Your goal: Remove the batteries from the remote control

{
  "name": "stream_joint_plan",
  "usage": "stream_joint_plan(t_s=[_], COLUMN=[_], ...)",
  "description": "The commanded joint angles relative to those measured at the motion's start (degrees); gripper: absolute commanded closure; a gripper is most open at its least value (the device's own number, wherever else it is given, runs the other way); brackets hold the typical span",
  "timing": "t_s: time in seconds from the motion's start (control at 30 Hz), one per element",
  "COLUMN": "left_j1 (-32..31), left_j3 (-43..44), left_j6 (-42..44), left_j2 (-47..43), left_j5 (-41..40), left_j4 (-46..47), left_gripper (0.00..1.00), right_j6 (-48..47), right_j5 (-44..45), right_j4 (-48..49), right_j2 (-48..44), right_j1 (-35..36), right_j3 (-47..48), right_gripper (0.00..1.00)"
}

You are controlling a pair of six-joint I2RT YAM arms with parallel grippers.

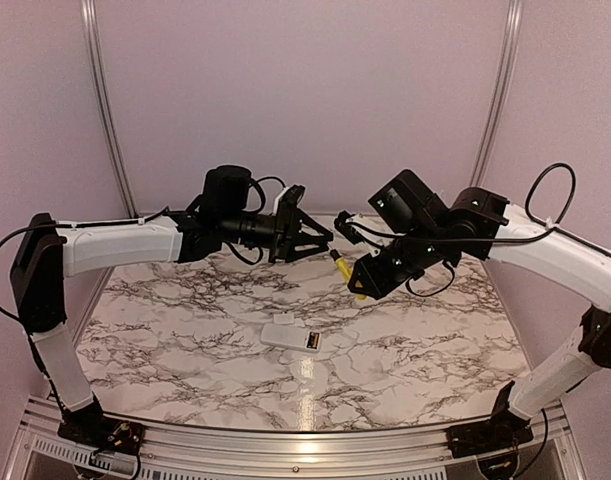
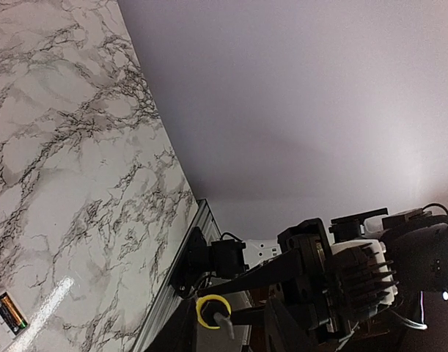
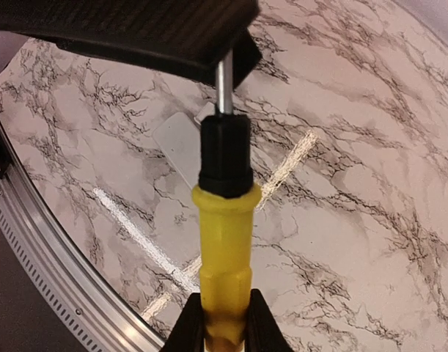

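Observation:
The white remote control lies flat on the marble table, its battery recess at its right end. In the left wrist view a dark battery with brassy ends sits in that recess at the bottom left corner. My right gripper is shut on the yellow-handled tool and holds it in the air above the table; in the right wrist view the tool partly hides the remote. My left gripper is open and empty, raised at the far middle. The tool's metal tip points at it and reaches one black finger.
The marble tabletop has an aluminium rail along its near edge. Purple walls stand at the back and sides. Both arms meet above the table's far middle, close to each other.

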Motion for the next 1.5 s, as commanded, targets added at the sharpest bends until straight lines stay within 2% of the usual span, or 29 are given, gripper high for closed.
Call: stream_joint_plan(t_s=[0.0,0.13,0.23,0.43,0.5,0.57,0.6,0.67,0.77,0.83,0.93,1.07,1.23,1.3,1.47], left_j1=[-0.95,-1.61,-1.8,-1.8,-1.73,-1.72,-1.72,-1.59,-1.08,-0.44,0.05,0.06,0.04,0.09,0.05], left_j3=[1.57,1.53,1.23,1.22,1.58,1.89,2.04,2.05,1.25,0.48,-0.26,-4.36,-7.82,-11.27,-12.58], left_j6=[-1.79,-2.19,-2.28,-1.85,-1.74,-1.88,-1.9,-1.57,-0.37,-0.14,0.73,4.34,7.09,5.0,3.48], left_j2=[1.69,2.11,1.9,1.22,0.88,0.7,0.56,0.18,-1.02,-1.79,-3.45,-7.63,-11.7,-13.43,-15.13], left_j5=[-0.73,-1.55,-1.54,-2.02,-2.74,-3.58,-3.89,-5.04,-7.57,-8.39,-11.75,-20.15,-26.24,-26.48,-26.91], left_j4=[3.79,4.2,4.53,4.63,4.72,5.13,5.58,5.26,3.57,3.32,1.44,1.24,-0.02,3.48,2.47], left_gripper=[0.7,0.84,0.98,1.0,1.0,1.0,1.0,1.0,1.0,1.0,1.0,1.0,1.0,1.0,1.0], right_j6=[-0.96,-1.14,-1.4,0.09,0.71,1.98,2.94,4.49,6.86,7.43,7.3,7.27,6.79,7.53,12.3], right_j5=[0.31,0.98,1.7,3.91,1.59,-0.83,-2.0,-1.91,3.71,3.95,2.14,-1.94,-5.29,-7.38,-9.84], right_j4=[-1.07,-1.13,-1.43,-2.1,-1.53,-0.3,0.44,1.5,0.42,-0.39,-1.05,1.0,3.98,4.98,7.25], right_j2=[0.71,0.89,1.12,1.5,1.67,1.3,0.77,-0.31,-1.61,-2.04,-2.38,-3.67,-5.56,-5.86,-6.03], right_j1=[0.98,1.09,1.09,1.2,1.17,1.2,1.13,1.12,0.5,-0.82,-3.09,-5.53,-6.24,-6.54,-6.71], right_j3=[3.17,3.58,4.01,4.35,3.94,3.1,2.67,2.25,3.71,5.61,7.71,6.79,6.77,7.2,6.81], right_gripper=[1.0,1.0,1.0,0.99,0.82,0.55,0.46,0.33,0.15,0.09,0.06,0.06,0.04,0.04,0.04])
